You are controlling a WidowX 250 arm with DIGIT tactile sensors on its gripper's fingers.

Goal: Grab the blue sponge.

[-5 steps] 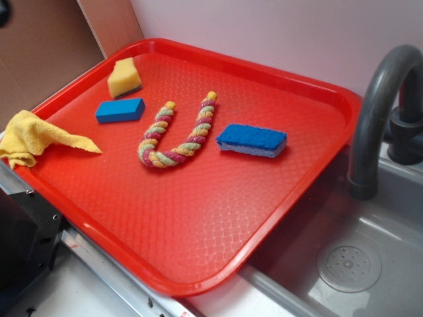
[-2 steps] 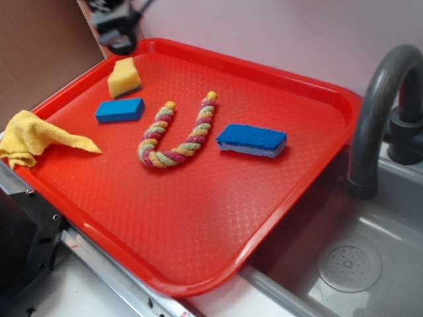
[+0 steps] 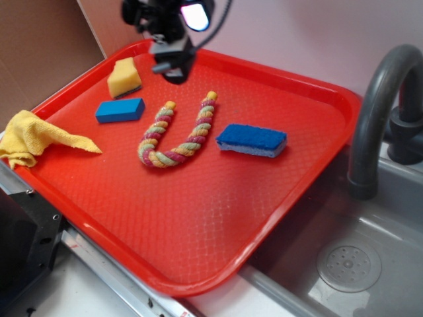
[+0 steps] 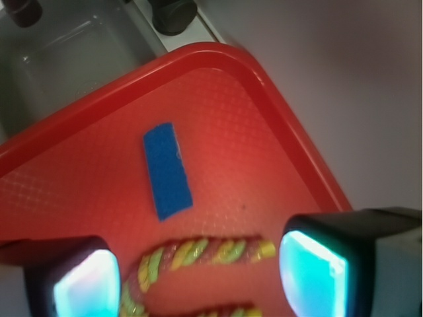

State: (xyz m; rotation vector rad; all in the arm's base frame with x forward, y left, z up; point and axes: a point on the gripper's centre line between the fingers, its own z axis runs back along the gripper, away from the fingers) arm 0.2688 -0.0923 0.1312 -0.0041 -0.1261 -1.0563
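The blue sponge [image 3: 252, 140] lies flat on the red tray [image 3: 198, 238], right of centre; its rough blue top and pale underside show, and the wrist view has it as a blue strip [image 4: 167, 170]. My gripper [image 3: 170, 61] hangs above the tray's far left part, well left of and behind the sponge. Its jaws stand wide apart with nothing between them [image 4: 198, 281]; only the rope on the tray shows in the gap.
A U-shaped multicoloured rope [image 3: 176, 134] lies between gripper and sponge. A small solid-blue block [image 3: 119, 110] and a yellow sponge wedge [image 3: 124, 78] sit at the tray's left. A yellow cloth [image 3: 33, 137] drapes the left rim. A grey faucet [image 3: 380, 105] and sink [image 3: 344, 264] stand right.
The gripper came into view from the upper left and moved right and forward over the tray's far part. Nothing on the tray has shifted.
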